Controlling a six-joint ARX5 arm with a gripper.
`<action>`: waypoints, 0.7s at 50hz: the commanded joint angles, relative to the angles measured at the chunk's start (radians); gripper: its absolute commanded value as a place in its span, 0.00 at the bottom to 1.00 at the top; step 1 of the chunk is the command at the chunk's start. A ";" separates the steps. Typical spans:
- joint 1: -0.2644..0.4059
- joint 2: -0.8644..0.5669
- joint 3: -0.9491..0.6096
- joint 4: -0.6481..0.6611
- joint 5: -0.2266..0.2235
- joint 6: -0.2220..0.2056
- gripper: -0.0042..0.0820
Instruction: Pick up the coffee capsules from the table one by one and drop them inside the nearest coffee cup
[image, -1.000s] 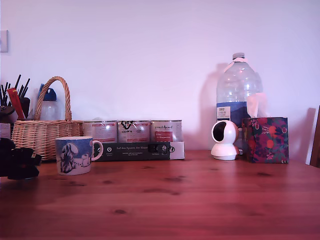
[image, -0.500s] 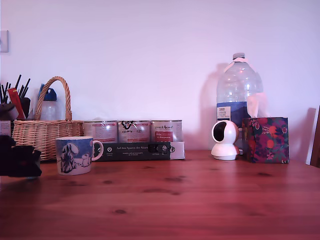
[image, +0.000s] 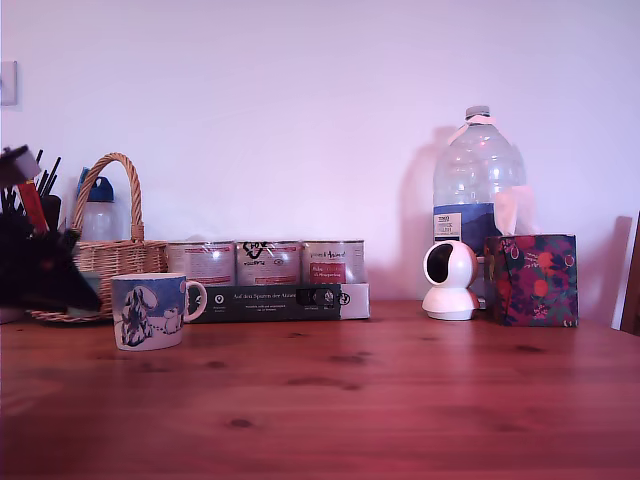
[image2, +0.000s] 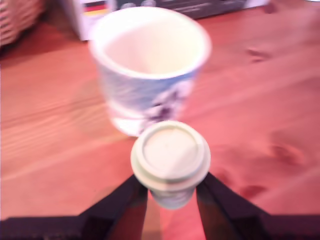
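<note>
Your coffee cup (image2: 150, 65) stands open-mouthed on the table (image: 400, 390) near its far edge, toward the exterior view's left, and its white inside looks bare as far as the wrist view shows. Behind it a wicker basket (image: 95, 265) holds a blue-capped bottle (image: 97, 210), and dark utensils (image: 30, 185) rise beside it. Your gripper (image2: 170, 197) pinches the coffee capsule (image2: 170, 162) between its two dark fingers (image2: 125, 200), held above the wood just short of the cup and beside it. The capsule is pale teal-grey, tapered, with a wide round flanged face turned toward the wrist camera. In the exterior view the gripper is a dark shape at the left edge, in front of the basket. The tabletop is reddish-brown wood with grain and dark knots. Along its far edge sit three silver tins (image: 265, 262) behind a dark box (image: 285, 300), then a small white camera (image: 448, 280), a large water bottle (image: 478, 190) and a floral tissue box (image: 531, 280), all against a plain pale wall (image: 300, 100).
</note>
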 joint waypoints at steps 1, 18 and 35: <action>-0.013 -0.037 0.001 -0.019 0.009 0.004 0.16; -0.061 -0.179 0.001 -0.166 -0.007 -0.004 0.16; -0.065 -0.191 0.040 -0.182 -0.082 -0.030 0.16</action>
